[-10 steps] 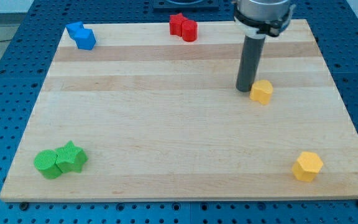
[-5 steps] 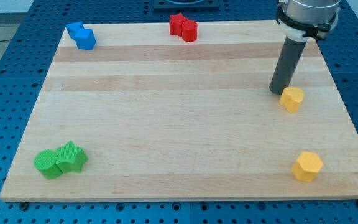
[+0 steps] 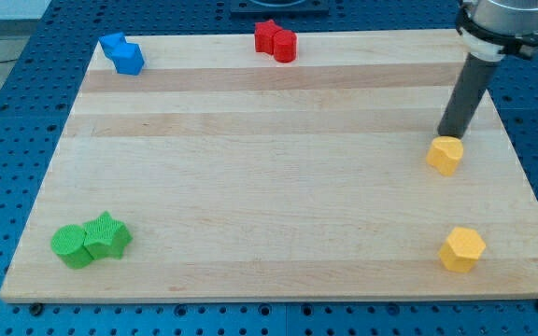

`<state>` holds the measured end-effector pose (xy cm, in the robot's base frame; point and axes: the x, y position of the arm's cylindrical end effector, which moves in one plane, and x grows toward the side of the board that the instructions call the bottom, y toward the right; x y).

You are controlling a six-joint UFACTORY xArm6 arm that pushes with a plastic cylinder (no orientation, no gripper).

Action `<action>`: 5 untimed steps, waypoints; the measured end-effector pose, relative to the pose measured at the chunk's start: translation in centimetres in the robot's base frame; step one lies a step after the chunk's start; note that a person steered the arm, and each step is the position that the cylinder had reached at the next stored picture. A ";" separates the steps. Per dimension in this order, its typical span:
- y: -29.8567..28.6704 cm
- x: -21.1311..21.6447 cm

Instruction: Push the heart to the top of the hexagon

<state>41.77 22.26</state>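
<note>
The yellow heart [image 3: 445,155] lies on the wooden board at the view's right, above the yellow hexagon [image 3: 461,249], which sits near the bottom right corner. The heart is slightly left of the hexagon and well apart from it. My tip [image 3: 450,136] stands just above the heart, at its upper edge, touching or almost touching it.
Two blue blocks [image 3: 122,53] sit at the top left corner. Two red blocks [image 3: 276,41] sit at the top edge, middle. Two green blocks [image 3: 90,240] sit at the bottom left. The board's right edge [image 3: 516,159] is close to the heart.
My tip has moved to the right and slightly down, and the yellow heart has slid to the right and a little down with it, closer to a spot above the hexagon.
</note>
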 end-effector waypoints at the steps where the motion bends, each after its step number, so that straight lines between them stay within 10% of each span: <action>1: -0.8 1.9; 5: -5.9 3.6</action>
<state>45.35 16.37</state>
